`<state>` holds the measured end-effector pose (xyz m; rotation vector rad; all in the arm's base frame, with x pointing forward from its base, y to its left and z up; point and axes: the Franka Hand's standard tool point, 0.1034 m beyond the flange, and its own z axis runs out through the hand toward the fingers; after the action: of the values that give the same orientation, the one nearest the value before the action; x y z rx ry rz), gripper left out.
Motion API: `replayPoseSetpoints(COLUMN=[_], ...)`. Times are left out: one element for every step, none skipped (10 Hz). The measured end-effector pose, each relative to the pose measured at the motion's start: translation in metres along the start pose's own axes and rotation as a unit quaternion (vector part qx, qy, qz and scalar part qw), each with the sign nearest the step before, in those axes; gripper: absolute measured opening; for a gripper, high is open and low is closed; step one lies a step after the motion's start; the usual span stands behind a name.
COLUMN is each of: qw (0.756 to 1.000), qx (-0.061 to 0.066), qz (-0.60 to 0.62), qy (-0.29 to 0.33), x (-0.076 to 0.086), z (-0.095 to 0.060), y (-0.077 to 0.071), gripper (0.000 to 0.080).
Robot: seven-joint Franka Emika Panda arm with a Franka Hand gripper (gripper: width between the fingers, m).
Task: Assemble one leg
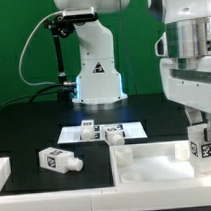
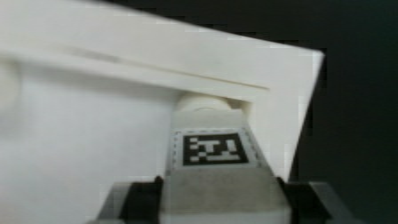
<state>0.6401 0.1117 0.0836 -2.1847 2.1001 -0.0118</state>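
My gripper [image 1: 203, 138] is shut on a white leg [image 2: 219, 150] with a black-and-white tag sticker. It holds the leg upright over the right part of the large white tray-like panel [image 1: 146, 159]. In the wrist view the leg's tip points at the panel [image 2: 107, 110] near its corner, and the dark fingers [image 2: 139, 200] press on both sides of the leg. Other legs lie on the table: one [image 1: 58, 159] at the exterior view's left, two more [image 1: 90, 131] [image 1: 115, 136] on the marker board.
The marker board [image 1: 100, 133] lies on the black table behind the panel. The robot base [image 1: 97, 69] stands at the back before a green wall. A white block [image 1: 1, 171] sits at the exterior view's left edge.
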Motion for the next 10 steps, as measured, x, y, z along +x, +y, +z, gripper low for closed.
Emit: replayPoseSetpoints(qw=[0.994,0.991,0.99,0.996,1.0,0.993,0.983,0.977,0.971,0.965], qx=[0.006,0.008,0.008,0.007,0.0,-0.001,-0.006,-0.007,-0.006,-0.007], qz=[0.109,0.137,0.141,0.086,-0.015,-0.116,-0.186,-0.212,-0.24,-0.262], qy=[-0.002,-0.002,-0.001,0.001,0.005,0.005,0.003,0.001,0.002,0.002], x=[-0.0046,-0.0085,-0.0078,-0.0065,-0.003,0.0001,-0.0016,-0.0046,-0.0029,-0.0024], z=[0.0011,0.0014,0.0015,0.0015,0.0018,0.0047,0.0093,0.0098,0.0095,0.0096], y=[-0.0012,-0.0014,-0.0015,-0.0011,0.0001,0.0004,0.0038,0.0049,0.0042,0.0043], gripper=[0.0286,0.0286,0.0362,0.0362,0.0498,0.0498,0.0621,0.0641,0.0648,0.0648])
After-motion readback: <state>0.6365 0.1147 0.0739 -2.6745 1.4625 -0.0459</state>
